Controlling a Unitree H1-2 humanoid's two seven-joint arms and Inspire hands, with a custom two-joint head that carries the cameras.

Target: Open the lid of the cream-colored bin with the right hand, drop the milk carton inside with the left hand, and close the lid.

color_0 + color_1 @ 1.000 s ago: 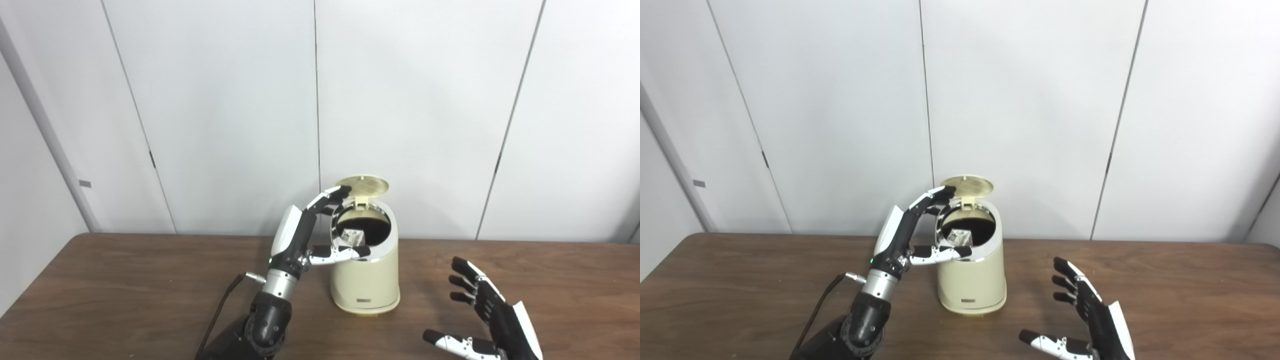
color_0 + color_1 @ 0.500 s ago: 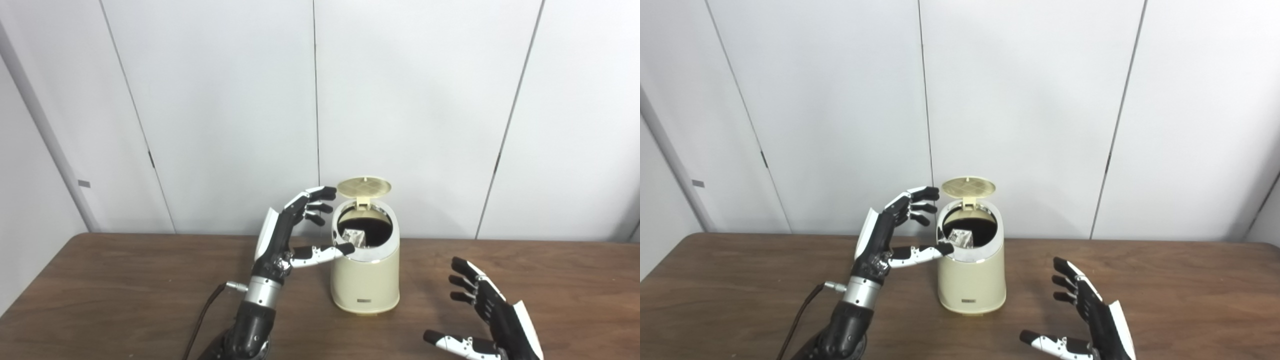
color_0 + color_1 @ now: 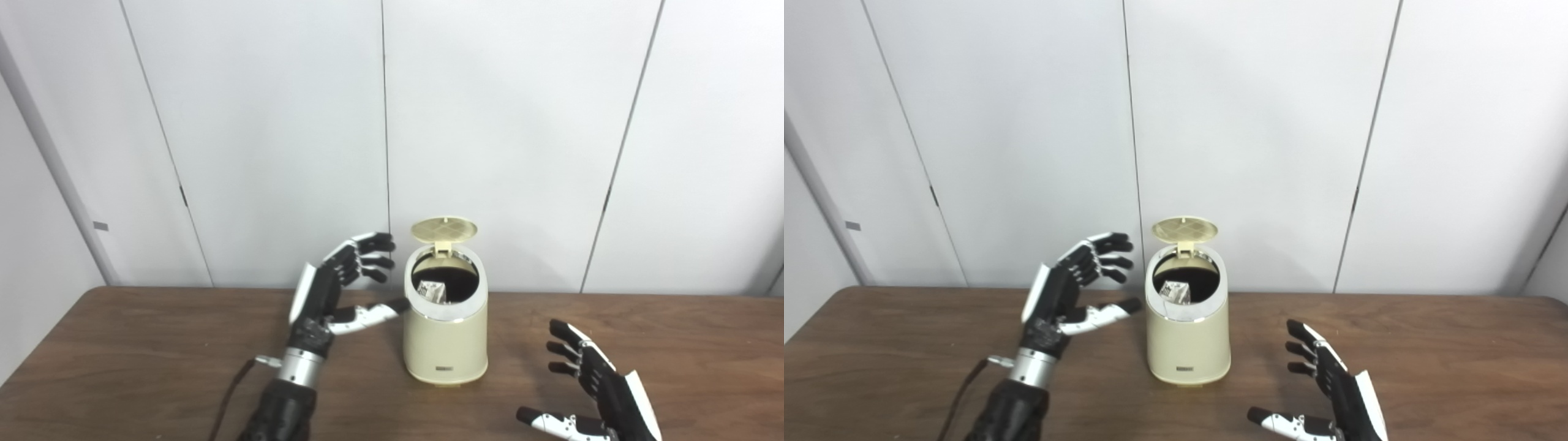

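Looks like a robotics lab or test room to me, not anyone's home. The backdrop is just plain white wall panels (image 3: 490,122) with thin seams, and there's a bare brown wood-grain table (image 3: 122,367) pushed right up against them. A cable (image 3: 226,398) trails off the robot arm across the tabletop, which feels very test-bench.

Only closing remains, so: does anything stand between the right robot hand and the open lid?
Nothing visible does. The right robot hand waits open, low on the table right of the bin; the lid stands upright at the back.
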